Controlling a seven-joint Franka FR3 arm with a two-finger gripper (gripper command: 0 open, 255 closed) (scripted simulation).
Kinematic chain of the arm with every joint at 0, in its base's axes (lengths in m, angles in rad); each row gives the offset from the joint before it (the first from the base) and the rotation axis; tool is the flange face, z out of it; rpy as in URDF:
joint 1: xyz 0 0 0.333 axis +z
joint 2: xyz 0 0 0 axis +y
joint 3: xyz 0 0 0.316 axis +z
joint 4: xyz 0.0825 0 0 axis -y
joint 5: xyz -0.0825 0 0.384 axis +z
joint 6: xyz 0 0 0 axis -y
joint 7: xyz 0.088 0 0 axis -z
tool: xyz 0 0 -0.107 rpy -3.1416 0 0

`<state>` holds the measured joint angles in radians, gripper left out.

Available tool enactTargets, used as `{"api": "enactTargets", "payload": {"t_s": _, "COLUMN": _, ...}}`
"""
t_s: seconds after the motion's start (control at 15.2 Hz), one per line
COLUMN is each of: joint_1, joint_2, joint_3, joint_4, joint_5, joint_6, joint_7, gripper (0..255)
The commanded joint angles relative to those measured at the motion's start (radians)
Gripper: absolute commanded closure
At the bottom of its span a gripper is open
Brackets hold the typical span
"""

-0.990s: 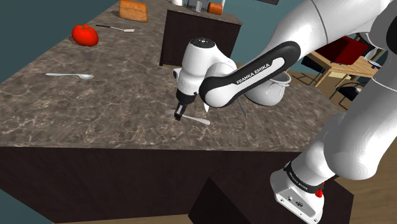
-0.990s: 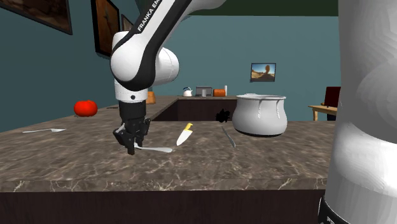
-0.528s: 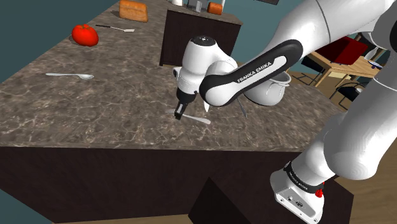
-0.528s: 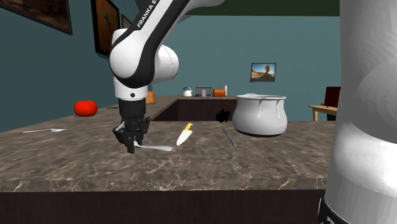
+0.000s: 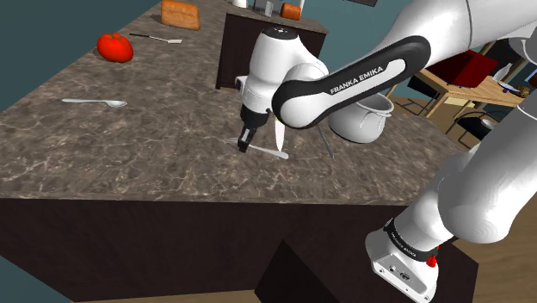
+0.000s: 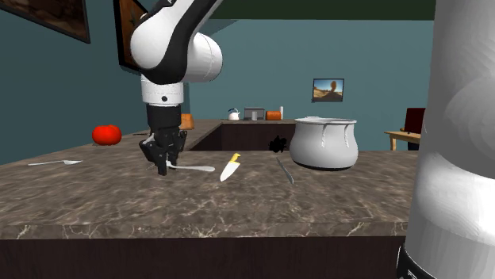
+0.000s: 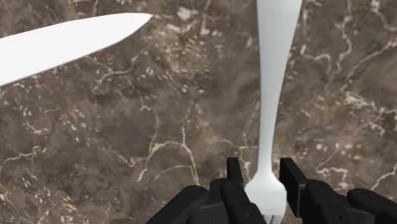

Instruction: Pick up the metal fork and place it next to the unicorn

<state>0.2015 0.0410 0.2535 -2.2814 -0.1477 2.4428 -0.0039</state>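
My gripper (image 5: 247,143) is shut on the pale grey fork (image 5: 274,153), clasping it near its tined end (image 7: 268,194). The fork (image 6: 195,168) hangs level a little above the dark marble counter (image 5: 129,146), its handle (image 7: 275,70) pointing away from the gripper (image 7: 264,184). In the second exterior view the gripper (image 6: 163,162) hangs to the left of a yellow-handled knife (image 6: 230,167). A small dark figure (image 6: 278,145) stands farther back beside the white pot (image 6: 324,143); I cannot make out its shape.
The knife's white blade (image 7: 63,48) lies beside the fork's handle. A thin grey utensil (image 6: 284,170) lies by the pot (image 5: 368,120). A spoon (image 5: 95,102), a red tomato (image 5: 114,46), a bread loaf (image 5: 180,14) and another utensil (image 5: 155,38) sit farther off.
The gripper has risen from the counter with the fork in it and shifted slightly toward the knife and the counter's far side. The fork now hangs clear of the surface.
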Motion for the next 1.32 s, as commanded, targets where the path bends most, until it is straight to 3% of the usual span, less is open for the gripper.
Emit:
{"api": "enactTargets", "payload": {"t_s": 0.0, "joint_1": 0.000, "joint_2": -0.014, "joint_3": 0.001, "joint_4": 0.012, "joint_5": 0.009, "joint_6": -0.024, "joint_7": -0.008, "gripper": 255}}
{"api": "enactTargets", "payload": {"t_s": 1.25, "joint_1": 0.001, "joint_2": -0.136, "joint_3": -0.001, "joint_4": 0.145, "joint_5": 0.074, "joint_6": -0.273, "joint_7": -0.068, "gripper": 255}}
